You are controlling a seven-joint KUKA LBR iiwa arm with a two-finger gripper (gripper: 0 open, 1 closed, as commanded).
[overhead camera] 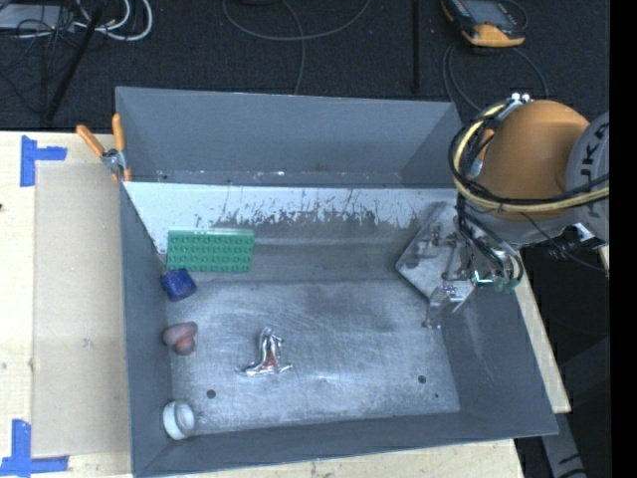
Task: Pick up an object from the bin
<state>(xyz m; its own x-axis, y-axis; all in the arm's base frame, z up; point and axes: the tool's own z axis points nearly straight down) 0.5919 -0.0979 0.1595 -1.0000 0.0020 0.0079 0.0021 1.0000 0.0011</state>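
The gripper [438, 305] hangs low at the right end of the grey metal bin [289, 137], close against the right wall and just above the floor, under the arm's orange cover [528, 157]. Whether it is released or clenched cannot be told from here, and none of the bin's things can be seen in it, so the pick looks not yet made: reaching a thing, closing on it and lifting it all seem left to do. The floor beneath and around the gripper is bare. The nearest thing is a small shiny silver figure [267, 357], well apart to the left on the open middle of the floor, with free room on every side. Further left, along the left wall, lie a reddish-brown lump [180, 338], a blue block [178, 285] and a white round cap [179, 419] tucked in the near left corner. A green studded plate [210, 250] leans at the foot of the back wall. Those four sit tight to walls and would likely be cramped to approach.
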